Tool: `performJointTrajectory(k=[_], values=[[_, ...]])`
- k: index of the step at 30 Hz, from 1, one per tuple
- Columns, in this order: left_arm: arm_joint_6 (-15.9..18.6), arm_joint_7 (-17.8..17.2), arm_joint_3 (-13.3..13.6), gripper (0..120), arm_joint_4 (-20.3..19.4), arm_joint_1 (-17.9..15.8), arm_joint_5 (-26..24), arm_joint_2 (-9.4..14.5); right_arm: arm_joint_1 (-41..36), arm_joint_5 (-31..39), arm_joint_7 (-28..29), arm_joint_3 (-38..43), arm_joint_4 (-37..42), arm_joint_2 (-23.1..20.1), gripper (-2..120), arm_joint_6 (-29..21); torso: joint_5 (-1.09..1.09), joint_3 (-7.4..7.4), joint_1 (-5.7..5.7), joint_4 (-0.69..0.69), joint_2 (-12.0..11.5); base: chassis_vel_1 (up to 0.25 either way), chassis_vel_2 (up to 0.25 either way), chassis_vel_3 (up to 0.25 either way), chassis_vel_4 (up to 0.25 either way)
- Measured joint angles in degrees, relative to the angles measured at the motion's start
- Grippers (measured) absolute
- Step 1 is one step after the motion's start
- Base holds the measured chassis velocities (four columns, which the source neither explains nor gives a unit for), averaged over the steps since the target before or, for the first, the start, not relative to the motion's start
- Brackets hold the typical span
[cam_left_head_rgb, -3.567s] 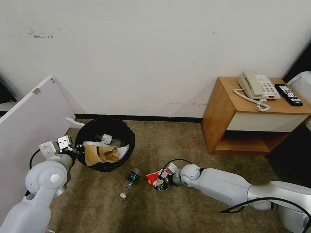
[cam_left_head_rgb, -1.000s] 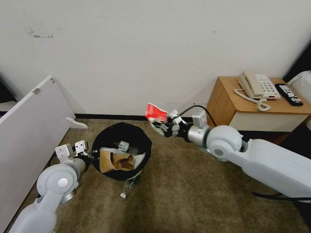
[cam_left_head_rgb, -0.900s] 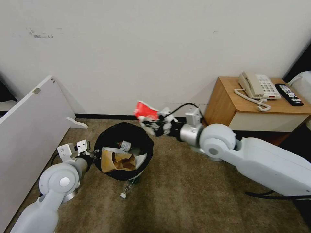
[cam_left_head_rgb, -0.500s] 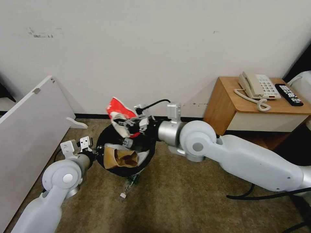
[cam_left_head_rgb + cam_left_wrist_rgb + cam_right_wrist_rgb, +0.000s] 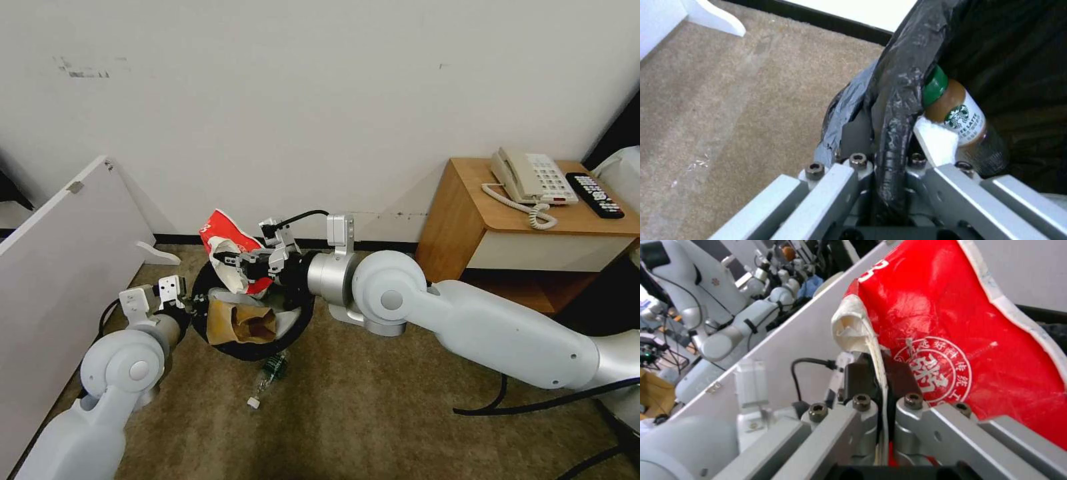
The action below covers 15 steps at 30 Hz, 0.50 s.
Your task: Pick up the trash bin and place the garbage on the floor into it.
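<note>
Two grippers are working for you at once. Your left gripper is pinching the rim of the trash bin, and the left wrist view is showing its jaws closed tight on the folded black bag at that rim, with a brown green-capped bottle lying just inside. The bin is sitting low by the wall, to the left of the wooden nightstand, and it is already carrying a brown paper bag and some white pieces.

Your right gripper is hanging over the bin's mouth, clamped on a red-and-white wrapper; the right wrist view is showing the jaws nearly together, with only the thin white edge of the wrapper squeezed between them. You are, I judge, at the drop step for this piece.

What the next move is asking of you: part the right jaws while the wrapper is hanging squarely above the opening (much of the red panel is standing up toward the bin's far-left rim, so it could tip outward), and lower a touch first if you want it to fall inside.

One clear green-labelled bottle is lying on the floor, just in front of the bin, with a small white cap on its neck, so that piece is waiting its turn.
</note>
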Motion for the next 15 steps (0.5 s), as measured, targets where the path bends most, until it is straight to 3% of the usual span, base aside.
performJointTrajectory(k=[15], values=[[0.0, 1.4, 0.4, 1, -2.3, 2.0, 2.0, -0.1, -0.7, -6.0, -3.2, -0.6, -3.4, -0.8, 0, -1.4, 0.0, 0.0, 0.0, 0.0, 0.0, 0.0, 0.0, 0.0, 0.0]])
